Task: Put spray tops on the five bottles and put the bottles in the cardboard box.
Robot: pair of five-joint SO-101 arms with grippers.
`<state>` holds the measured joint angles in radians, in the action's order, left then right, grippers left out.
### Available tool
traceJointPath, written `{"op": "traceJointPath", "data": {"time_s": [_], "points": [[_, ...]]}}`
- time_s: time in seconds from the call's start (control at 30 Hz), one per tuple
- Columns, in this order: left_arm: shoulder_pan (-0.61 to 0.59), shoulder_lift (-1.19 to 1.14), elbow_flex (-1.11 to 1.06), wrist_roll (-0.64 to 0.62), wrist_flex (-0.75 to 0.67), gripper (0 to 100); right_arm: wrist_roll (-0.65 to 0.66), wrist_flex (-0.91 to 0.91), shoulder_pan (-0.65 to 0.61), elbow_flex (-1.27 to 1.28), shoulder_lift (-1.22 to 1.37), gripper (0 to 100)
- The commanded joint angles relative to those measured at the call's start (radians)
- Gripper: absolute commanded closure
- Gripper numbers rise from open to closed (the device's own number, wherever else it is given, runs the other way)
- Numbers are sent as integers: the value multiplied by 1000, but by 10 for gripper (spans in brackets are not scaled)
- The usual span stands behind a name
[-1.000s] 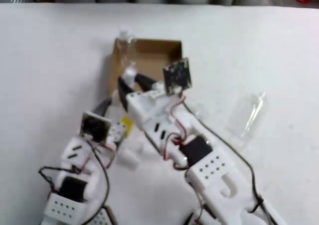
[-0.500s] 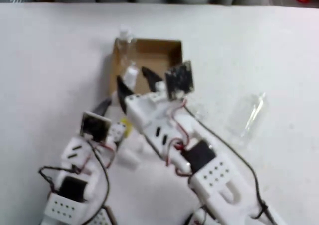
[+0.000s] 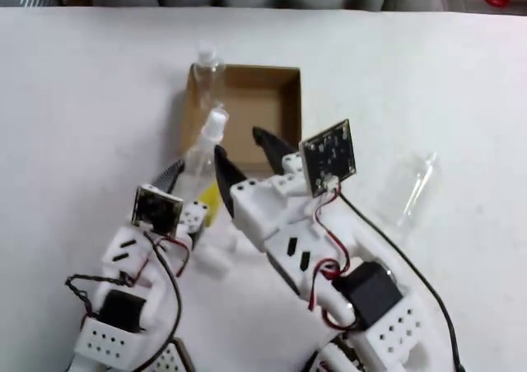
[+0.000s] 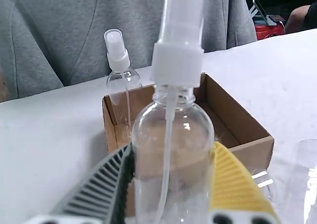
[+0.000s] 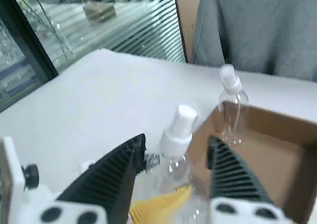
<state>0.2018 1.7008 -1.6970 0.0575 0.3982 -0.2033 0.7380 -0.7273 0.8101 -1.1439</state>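
Clear capped bottle [image 4: 173, 130] in left tool [image 4: 172, 154], right tool [image 3: 239, 141] spread, loose bottle [image 3: 408, 187] aside

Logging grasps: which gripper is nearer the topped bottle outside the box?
Left. The left gripper is shut on the bottle; the right gripper is open beside it, apart.

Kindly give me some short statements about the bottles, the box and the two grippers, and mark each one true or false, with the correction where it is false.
1. The left gripper is shut on a bottle that carries a spray top. True.
2. The right gripper is shut on a spray top. False: it is open and holds nothing.
3. A second bottle with a spray top stands in a corner of the cardboard box. True.
4. A clear bottle lies on its side inside the box. False: the lying bottle is on the table, outside the box.
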Motion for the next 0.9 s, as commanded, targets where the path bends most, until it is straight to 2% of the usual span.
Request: {"op": "traceJointPath", "data": {"time_s": [0.0, 0.03, 0.13, 0.27, 0.47, 0.6, 0.87], "points": [[-38, 18, 17, 2, -34, 976, 12, 64, -4, -51, -44, 976], [-38, 18, 17, 2, -34, 976, 12, 74, -4, -38, -56, 991], [-38, 18, 18, 0, -34, 976, 12, 79, -4, 31, -108, 953], [-38, 16, 48, -3, -26, 976, 54, 79, -4, 149, -193, 982], [-54, 12, 100, -149, -20, 976, 118, 76, -10, 316, -323, 983], [-97, 10, 184, -190, 49, 976, 123, 65, -16, 400, -389, 983], [-99, 7, 313, -206, 146, 976, 124, -157, -191, 620, -492, 983]]}}
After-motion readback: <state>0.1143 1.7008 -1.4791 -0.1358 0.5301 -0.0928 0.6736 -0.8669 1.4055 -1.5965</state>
